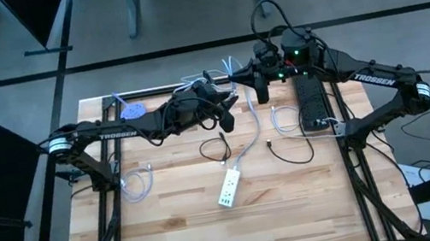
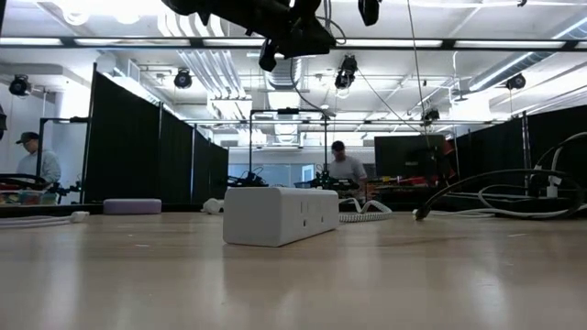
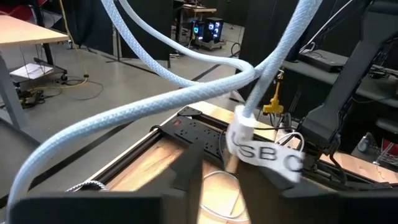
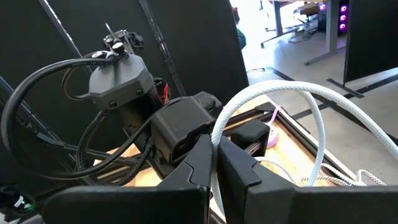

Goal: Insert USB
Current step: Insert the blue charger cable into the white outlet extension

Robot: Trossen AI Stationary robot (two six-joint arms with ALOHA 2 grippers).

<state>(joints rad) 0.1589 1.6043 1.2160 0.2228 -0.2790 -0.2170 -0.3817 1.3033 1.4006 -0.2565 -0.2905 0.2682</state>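
Robotics lab: black curtain partitions [image 2: 138, 147], ceiling tube lights [image 2: 514, 41], workstation desks [image 3: 31, 34].

Both arms raised mid-table, left hand [image 1: 233, 100] closing and right hand [image 1: 235, 71] clamped.

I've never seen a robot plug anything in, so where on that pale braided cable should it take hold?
Probably at the stiff white plug end, beside the tag, pinched across its flat sides. The braided cable itself loops and bends, so gripping it would leave the plug swinging. The right gripper is shut on the cord.
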